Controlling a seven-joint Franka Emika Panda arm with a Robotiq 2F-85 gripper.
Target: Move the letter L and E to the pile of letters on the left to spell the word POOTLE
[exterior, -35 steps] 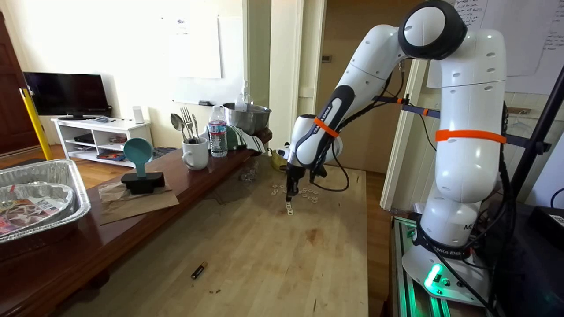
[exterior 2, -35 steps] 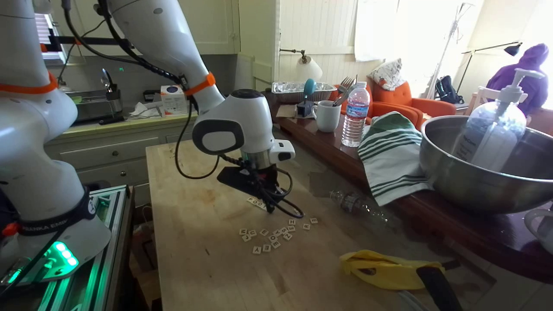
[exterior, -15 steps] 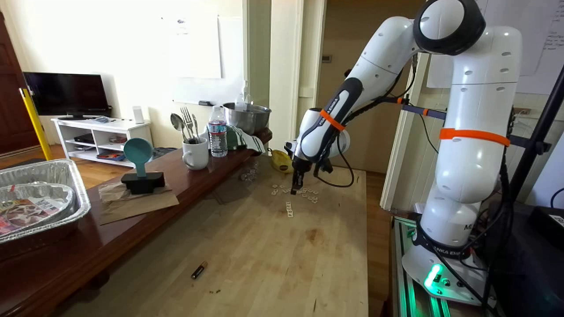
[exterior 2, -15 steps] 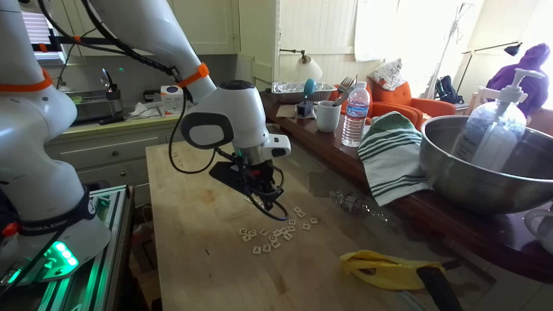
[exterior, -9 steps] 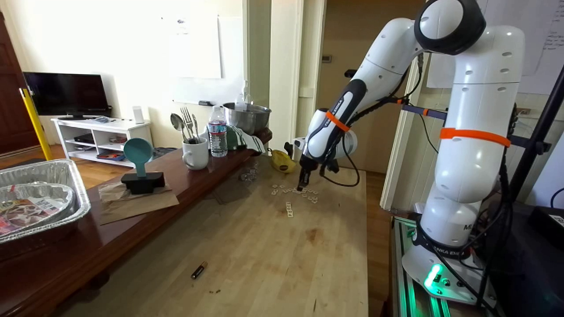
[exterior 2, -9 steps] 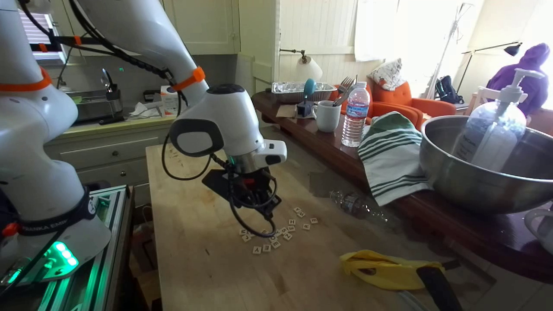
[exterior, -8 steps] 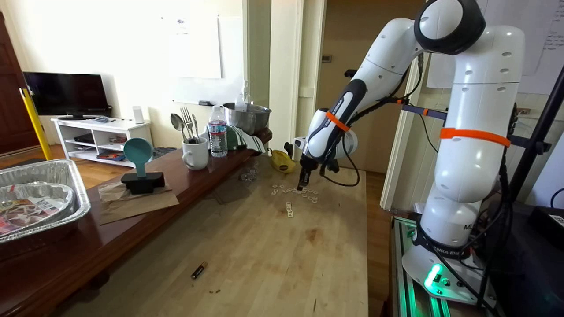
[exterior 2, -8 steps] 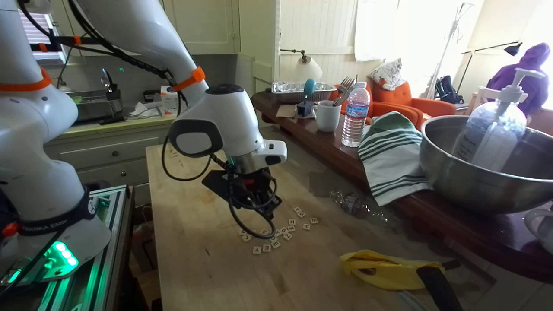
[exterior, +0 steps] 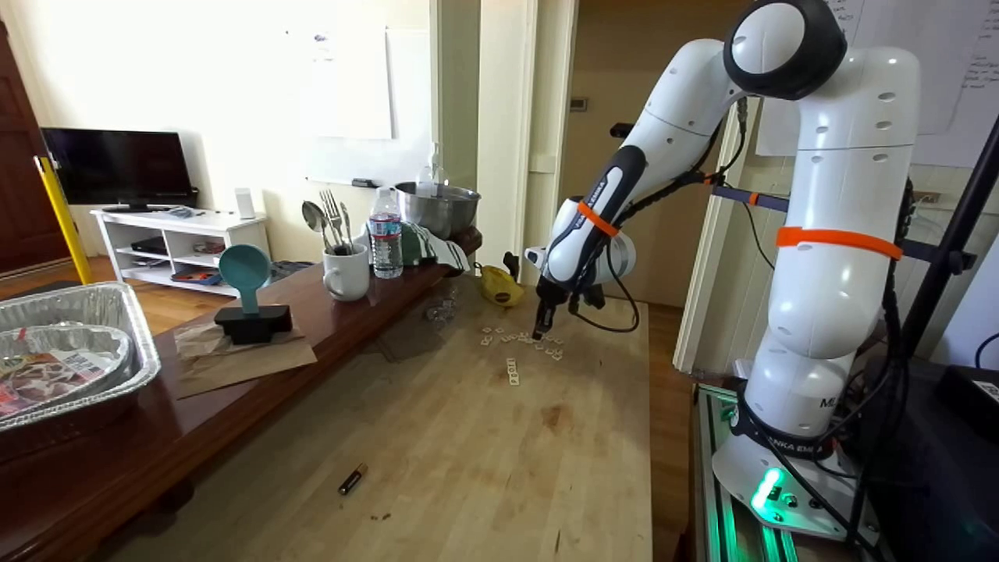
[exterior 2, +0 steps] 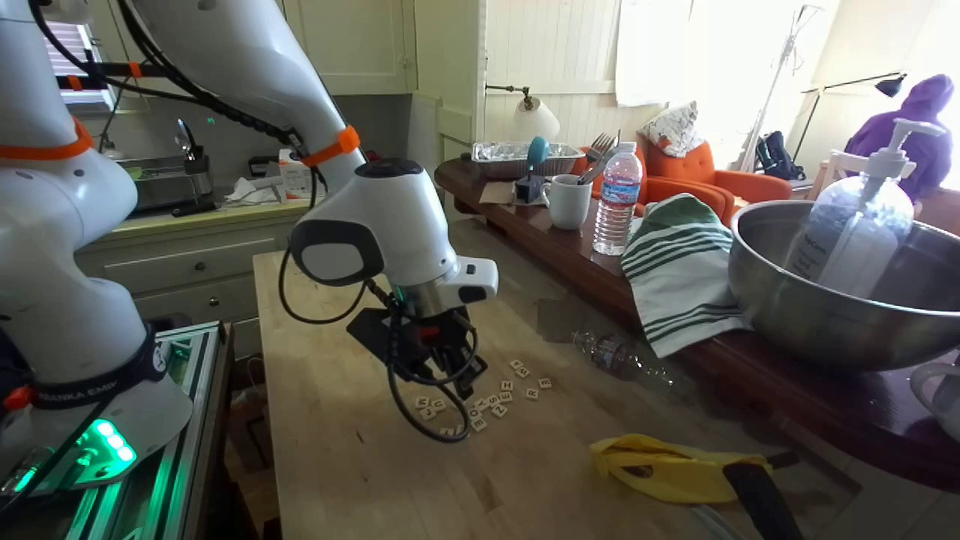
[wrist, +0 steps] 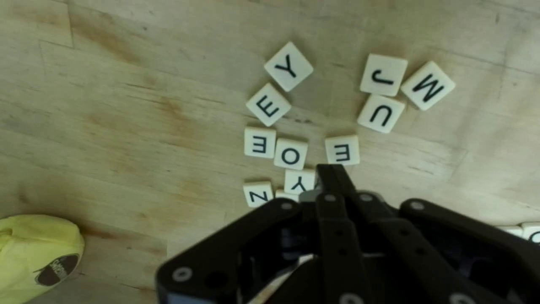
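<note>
Gripper [wrist: 330, 167]: hanging over scattered tiles [wrist: 290, 155], fingers pressing together, nothing showing between.
Nearest E [wrist: 342, 149]: lying face up at the fingertips, contact not showing; fetching it is looking like the step in hand. Next move is probably calling for light downward contact, then dragging.
Y tile [wrist: 296, 181]: lying beside the fingers, risking a knock.
2 other Es [wrist: 260, 143]: sitting farther off.
Word row [exterior: 513, 371]: lying apart, lettering too small; L perhaps sitting there already.

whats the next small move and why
Probably open the end effector and ease it over the E tile just ahead of it in the wrist view: its jaws look shut, no tile visible between, and that E sits clear of the O tile.
</note>
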